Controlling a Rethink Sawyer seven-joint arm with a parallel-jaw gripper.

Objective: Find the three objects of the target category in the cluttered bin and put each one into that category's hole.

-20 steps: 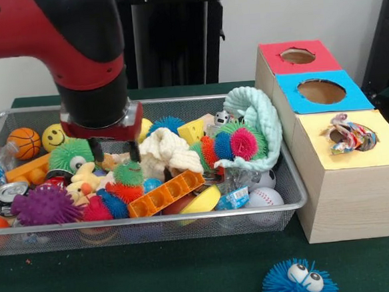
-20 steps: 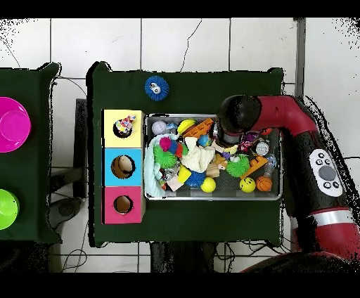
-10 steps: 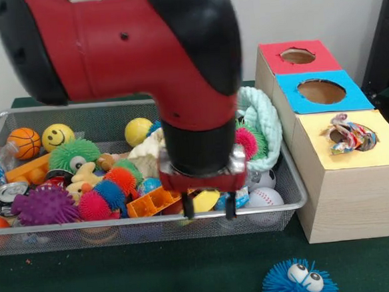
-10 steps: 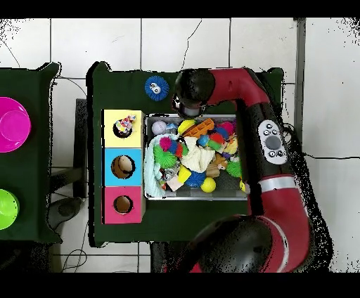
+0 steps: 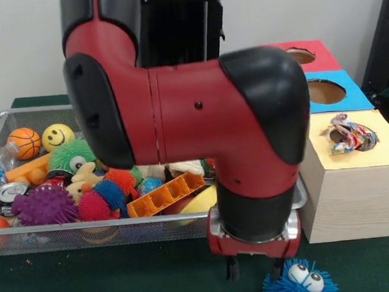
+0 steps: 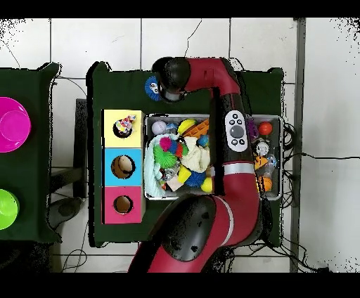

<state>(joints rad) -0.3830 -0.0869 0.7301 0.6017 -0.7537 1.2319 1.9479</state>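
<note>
A: What did we count on the dark green tabletop (image 5: 123, 278)?

B: One silver wire-mesh bin (image 5: 67, 236) packed with toys, and one block of three wooden boxes (image 5: 358, 201) beside it, each with one round hole: a red-topped hole (image 5: 300, 56), a blue-topped hole (image 5: 325, 91) and a yellow-topped hole (image 5: 346, 135), the last with a crumpled multicoloured scrap sitting in it. In the bin we made out one small orange basketball (image 5: 24, 142), one yellow smiley ball (image 5: 57, 136), one green fuzzy ball with an eye (image 5: 71, 155), one purple spiky ball (image 5: 45, 205) and one orange plastic building block (image 5: 165, 193). Much of the rest lay hidden behind the arm.

A: And the task's thing?

B: One blue fuzzy ball with googly eyes (image 5: 301, 282) lay outside the bin, on the tabletop at the near edge, in front of the boxes.

A: Where was the end effector (image 5: 254, 273)?

B: Low over the tabletop, just beside that blue ball, on its bin side. Its two dark fingers stood apart, with nothing between them. From overhead we saw the end effector (image 6: 167, 90) right next to the blue ball (image 6: 152, 87).

A: What differed from before?

B: Half a second earlier it had hung over the bin's near rim; a second earlier it was down at the toys near the bin's middle. The blue ball had not shifted.
</note>
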